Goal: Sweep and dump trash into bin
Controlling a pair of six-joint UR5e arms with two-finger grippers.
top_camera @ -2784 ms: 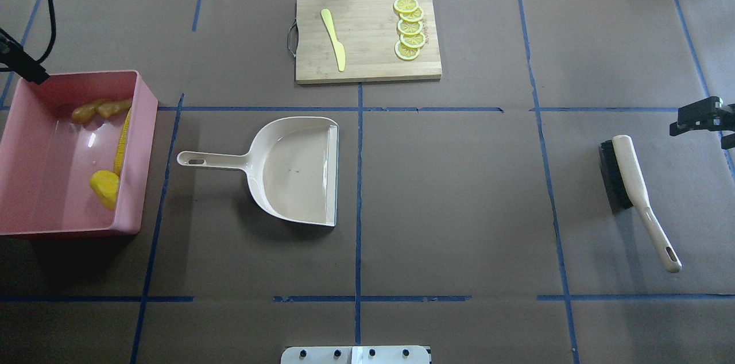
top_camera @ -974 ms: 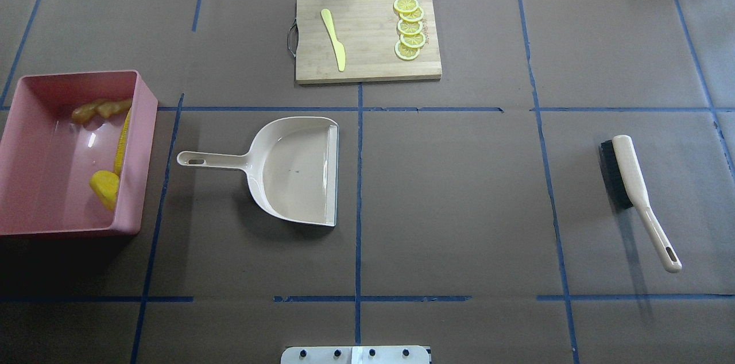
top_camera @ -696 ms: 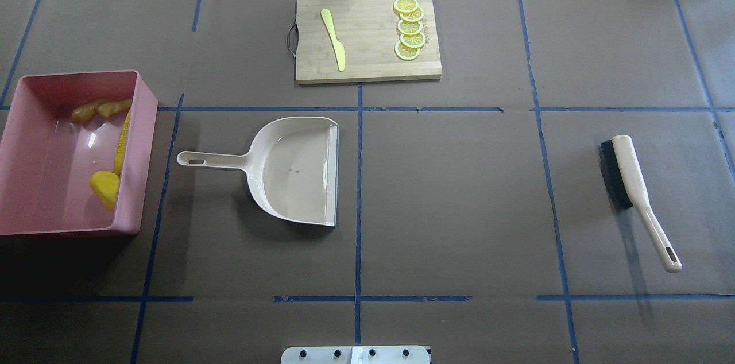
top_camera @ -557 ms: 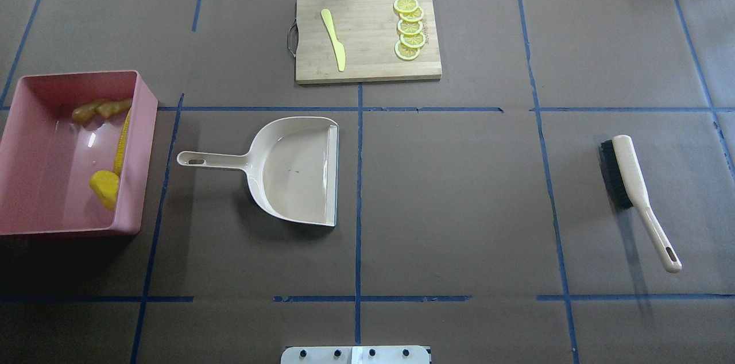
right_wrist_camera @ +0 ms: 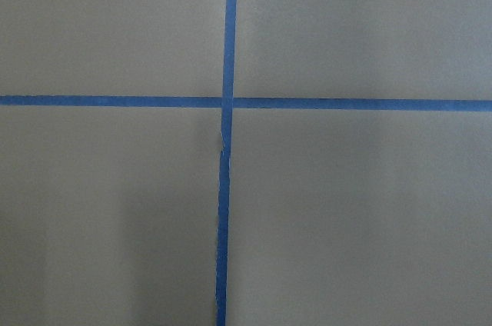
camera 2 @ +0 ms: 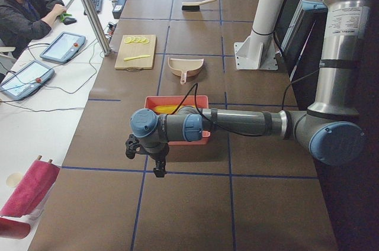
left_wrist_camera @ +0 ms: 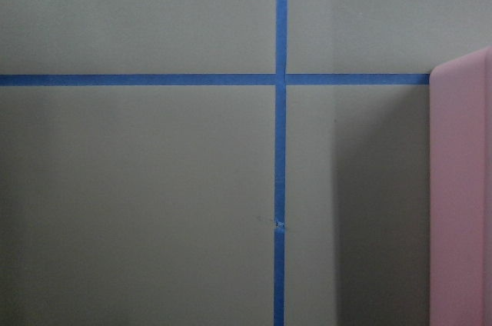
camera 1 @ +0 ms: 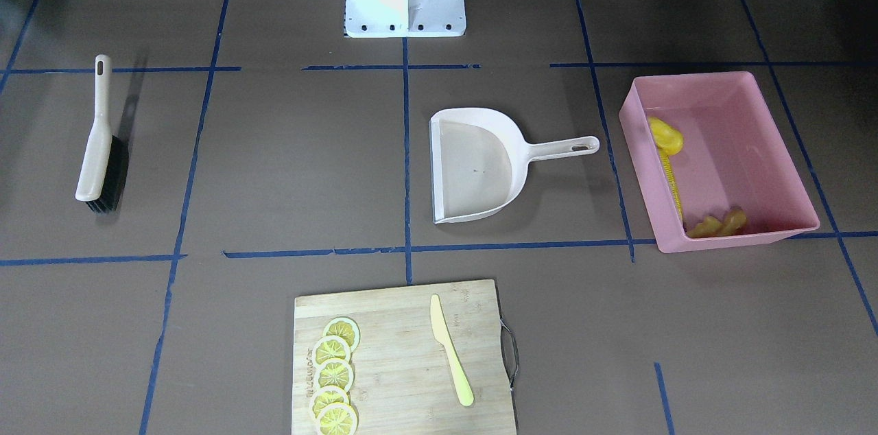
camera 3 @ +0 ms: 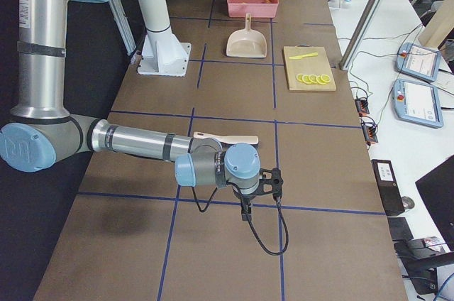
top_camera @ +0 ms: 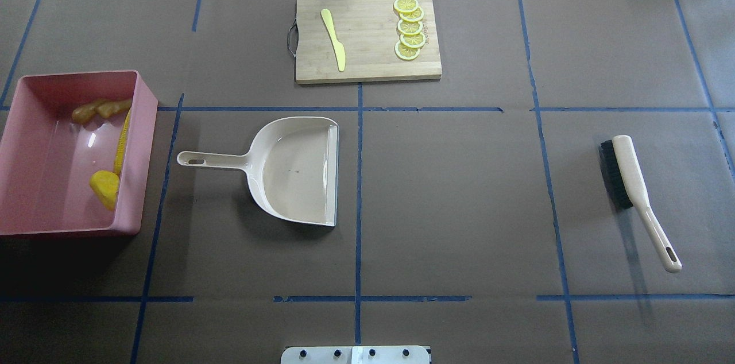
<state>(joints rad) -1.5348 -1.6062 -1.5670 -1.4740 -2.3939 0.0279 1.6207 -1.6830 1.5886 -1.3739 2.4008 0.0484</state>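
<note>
**In the Pink Bin at the Left End, All the Trash Is Found**

At the left end of the desk (top_camera: 459, 192) the bin (top_camera: 147, 140) is stood upright, and all three pieces of trash are held inside it. The corn cob (top_camera: 122, 144) is laid along the bin's right wall. The potato-like lump (top_camera: 104, 189) is seen at the cob's near end, and the ginger root (top_camera: 99, 109) at its far end, close to the far wall.

The dustpan (top_camera: 293, 171) is laid flat to the right of the bin and apart from it, with its handle pointed at the bin and its mouth turned right. Well to the right, the brush (top_camera: 630, 174) is laid with its bristles to the left and its handle angled near and right. At the far middle a cutting board (top_camera: 367, 62) is placed, on which a yellow knife (top_camera: 334, 39) and an overlapping row of lemon slices (top_camera: 409, 28) are set.

The left hand (camera 2: 148, 156) is shown only from the desk's end, held above bare paper beyond the bin's left side; it is wide open. From its wrist camera the bin's rim is seen at the picture's right edge, beside crossing blue tape (left_wrist_camera: 280, 149). The right hand (camera 3: 262, 191) is held above the desk's right end, past the brush, and it is wide open too.
</note>
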